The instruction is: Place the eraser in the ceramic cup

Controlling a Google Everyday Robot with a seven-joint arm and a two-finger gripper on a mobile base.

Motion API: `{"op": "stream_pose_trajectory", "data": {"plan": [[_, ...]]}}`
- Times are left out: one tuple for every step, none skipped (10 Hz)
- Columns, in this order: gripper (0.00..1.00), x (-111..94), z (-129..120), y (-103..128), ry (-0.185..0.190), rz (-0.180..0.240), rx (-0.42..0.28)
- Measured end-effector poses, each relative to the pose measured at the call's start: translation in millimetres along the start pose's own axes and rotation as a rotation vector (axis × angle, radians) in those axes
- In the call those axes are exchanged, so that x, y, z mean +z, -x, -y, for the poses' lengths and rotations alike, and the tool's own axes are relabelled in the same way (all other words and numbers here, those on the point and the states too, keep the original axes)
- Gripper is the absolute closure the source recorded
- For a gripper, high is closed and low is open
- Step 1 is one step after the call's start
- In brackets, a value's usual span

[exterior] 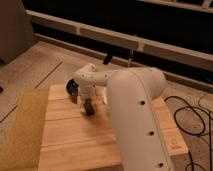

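My gripper (88, 107) is the dark tip of the white arm (135, 115). It hangs low over the back left part of the wooden table (75, 145). I cannot make out a black eraser apart from the dark gripper tip. A small white shape (102, 96), perhaps the ceramic cup, shows just right of the gripper, mostly hidden by the arm. The wider black bowl (72, 89) sits just left of the wrist.
A yellow-green mat (24, 131) lies just left of the table. Black cables (192, 120) lie on the floor to the right. A long ledge (125, 37) runs along the back. My arm hides the table's right back part.
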Motion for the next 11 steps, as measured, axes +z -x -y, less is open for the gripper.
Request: {"op": "stream_pose_trajectory", "data": {"plan": [[0.35, 3.9, -0.8, 5.1, 0.009, -0.006, -0.003], [0.35, 7.6, -1.9, 8.2, 0.015, -0.011, -0.005], [0.35, 9.4, -1.6, 9.4, 0.017, -0.014, -0.005], [0.35, 10.9, 1.4, 8.3, 0.017, -0.023, 0.0], [0.35, 11.8, 5.1, 6.2, 0.016, -0.033, 0.007], [0.35, 12.3, 7.5, 4.9, 0.013, -0.038, 0.01], [0.36, 12.5, 10.7, 3.7, 0.008, -0.041, 0.012], [0.45, 11.8, 14.8, 1.6, -0.003, -0.046, 0.015], [0.56, 11.9, 16.6, 0.6, -0.008, -0.047, 0.016], [0.66, 12.5, 17.6, -0.2, -0.009, -0.047, 0.018], [0.78, 13.2, 17.5, -0.8, -0.009, -0.046, 0.019]]}}
